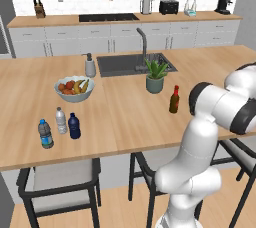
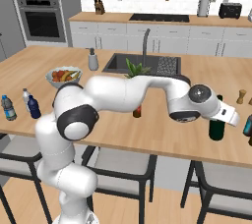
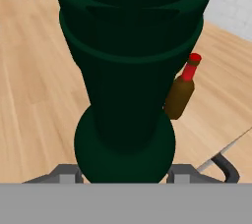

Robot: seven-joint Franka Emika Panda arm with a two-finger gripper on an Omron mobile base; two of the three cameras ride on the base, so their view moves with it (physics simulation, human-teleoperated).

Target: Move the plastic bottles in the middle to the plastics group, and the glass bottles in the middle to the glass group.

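Note:
The tall dark green bottle (image 3: 133,70) rises right before the hand camera, its body wedged between my gripper's (image 3: 123,174) two tips. From the right base it stands at the counter's right (image 2: 215,130) with my gripper (image 2: 221,115) shut around its upper part. The amber-brown bottle with red cap (image 1: 174,100) stands mid-counter, seen behind the green one (image 3: 183,90). The navy-blue bottle (image 1: 74,126) sits at the left beside the blue-capped water bottle (image 1: 45,134) and the greyish white-capped one (image 1: 61,120).
A fruit bowl (image 1: 74,89), soap dispenser (image 1: 90,65), sink (image 1: 132,63) and potted plant (image 1: 155,77) lie behind the bottles. A pepper grinder (image 2: 240,96) and a dark teal bottle (image 2: 247,126) stand at the counter's far right. Stools line the near edge.

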